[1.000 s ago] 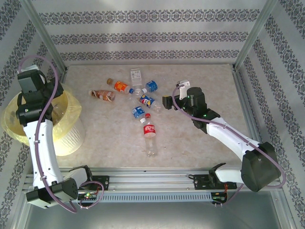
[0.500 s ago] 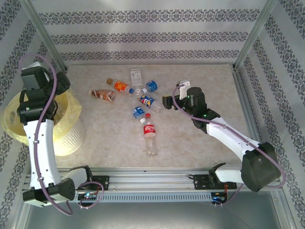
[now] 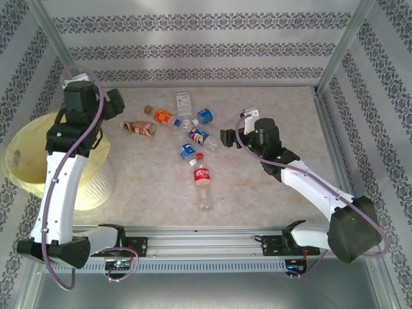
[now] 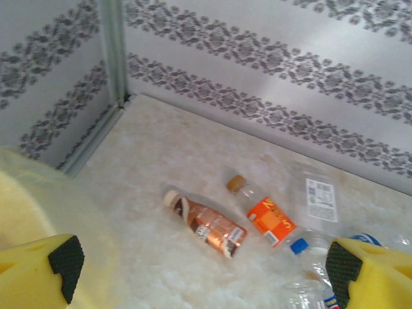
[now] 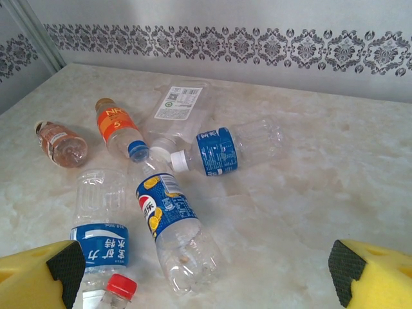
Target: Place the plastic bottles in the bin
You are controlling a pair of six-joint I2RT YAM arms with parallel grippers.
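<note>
My left gripper is spread wide and holds nothing. The brown bottle and the orange bottle lie on the table just ahead of it, and the bin is close on its left side. My right gripper is spread wide too and is empty, well above the table, to the right of the other bottles. A blue bottle lies just ahead of it, towards the left, and a red-capped bottle is beside its left tip.

Pale marbled stone-look tabletop at centre frame; grey walls with dark floral bands across the top, silver metal posts in the upper corners
</note>
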